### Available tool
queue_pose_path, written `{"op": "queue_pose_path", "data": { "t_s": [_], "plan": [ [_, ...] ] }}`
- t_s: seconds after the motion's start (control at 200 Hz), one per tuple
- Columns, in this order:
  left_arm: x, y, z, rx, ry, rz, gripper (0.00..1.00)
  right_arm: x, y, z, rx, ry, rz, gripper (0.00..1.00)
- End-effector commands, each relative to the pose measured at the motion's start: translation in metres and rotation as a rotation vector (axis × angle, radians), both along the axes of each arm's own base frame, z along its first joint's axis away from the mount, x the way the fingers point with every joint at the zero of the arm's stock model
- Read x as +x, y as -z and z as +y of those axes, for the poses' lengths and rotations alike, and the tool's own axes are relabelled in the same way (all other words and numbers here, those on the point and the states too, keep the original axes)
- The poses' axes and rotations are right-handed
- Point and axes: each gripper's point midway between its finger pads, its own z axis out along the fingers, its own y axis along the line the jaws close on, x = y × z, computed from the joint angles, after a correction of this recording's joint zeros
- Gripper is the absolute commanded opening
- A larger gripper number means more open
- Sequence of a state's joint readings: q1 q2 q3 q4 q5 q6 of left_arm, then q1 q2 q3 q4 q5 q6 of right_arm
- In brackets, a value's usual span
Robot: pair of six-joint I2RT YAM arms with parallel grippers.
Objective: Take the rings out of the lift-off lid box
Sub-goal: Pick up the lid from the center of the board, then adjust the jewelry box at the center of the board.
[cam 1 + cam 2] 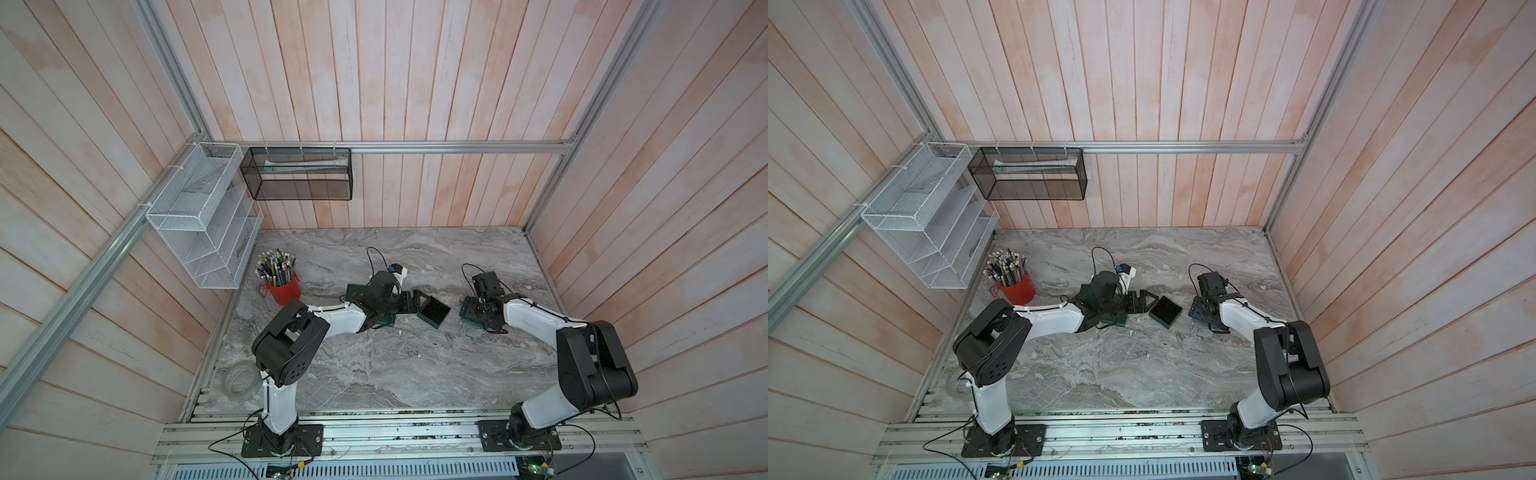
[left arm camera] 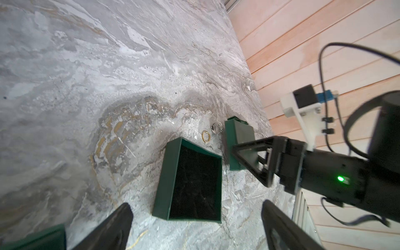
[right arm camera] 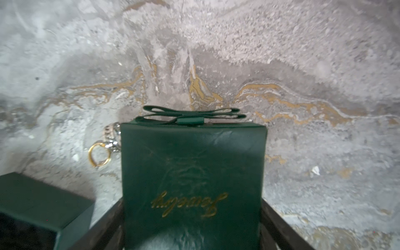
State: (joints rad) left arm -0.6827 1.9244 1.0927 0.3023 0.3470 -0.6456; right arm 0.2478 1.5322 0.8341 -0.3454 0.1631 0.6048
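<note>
The open dark green box base (image 1: pixel 434 311) (image 1: pixel 1165 311) (image 2: pixel 166 179) lies on the marble table, its black inside bare. Two rings, a gold one (image 2: pixel 205 136) (image 3: pixel 99 154) and a silver one (image 2: pixel 217 127) (image 3: pixel 112 136), lie on the table between the base and the lid. The lid (image 3: pixel 192 173) (image 2: pixel 238 138), with a bow and gold "Jewelry" lettering, sits between the fingers of my right gripper (image 3: pixel 192 229) (image 1: pixel 469 311), which is shut on it. My left gripper (image 2: pixel 195 214) (image 1: pixel 419 301) is open just short of the base, holding nothing.
Another green box piece (image 1: pixel 386 321) (image 2: pixel 39 238) lies under my left forearm. A red cup of pens (image 1: pixel 282 286) stands at the back left and a tape roll (image 1: pixel 241 380) at the front left. Mesh racks (image 1: pixel 199 216) hang on the wall.
</note>
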Motion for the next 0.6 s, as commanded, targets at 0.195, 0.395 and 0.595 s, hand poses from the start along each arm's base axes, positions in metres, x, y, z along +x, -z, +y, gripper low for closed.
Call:
{"op": "queue_pose_path", "data": {
  "t_s": [0.195, 0.395, 0.595],
  "plan": [
    [0.024, 0.022, -0.005, 0.206, -0.005, -0.086, 0.87, -0.016, -0.033, 0.006, 0.074, -0.033, -0.061, 0.77],
    [0.027, 0.036, -0.019, 0.283, 0.047, -0.109, 0.76, -0.022, -0.040, 0.007, 0.084, -0.045, -0.076, 0.77],
    [0.033, 0.049, -0.024, 0.359, 0.059, -0.115, 0.70, -0.024, -0.038, 0.008, 0.089, -0.053, -0.076, 0.77]
  ]
}}
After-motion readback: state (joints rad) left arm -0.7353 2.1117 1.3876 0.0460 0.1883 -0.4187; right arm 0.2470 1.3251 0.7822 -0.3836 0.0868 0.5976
